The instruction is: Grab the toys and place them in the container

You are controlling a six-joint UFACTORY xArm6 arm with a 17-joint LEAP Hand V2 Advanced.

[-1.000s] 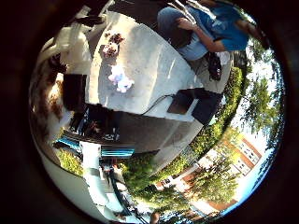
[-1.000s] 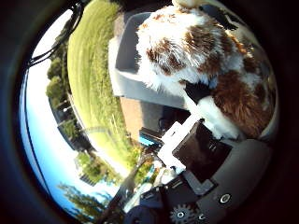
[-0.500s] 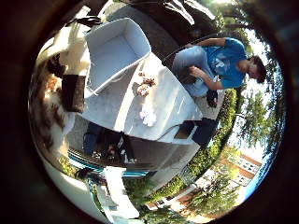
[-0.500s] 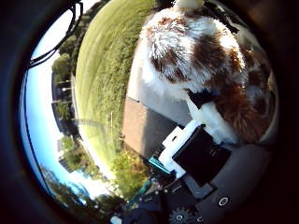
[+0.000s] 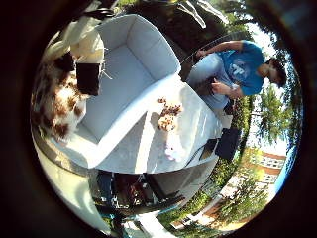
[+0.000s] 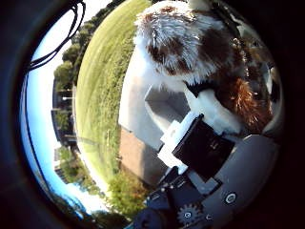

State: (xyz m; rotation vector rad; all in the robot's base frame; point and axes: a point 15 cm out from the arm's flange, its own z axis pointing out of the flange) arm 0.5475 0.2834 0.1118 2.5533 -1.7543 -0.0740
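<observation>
Container on the table, empty. Hand curled round a furry brown-and-white toy, held above the container. Two more toys on table beside container. Outdoors, grass around.

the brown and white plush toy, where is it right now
The brown and white plush toy is held in the hand, close against the palm, above the near end of the white container on the table.
</observation>
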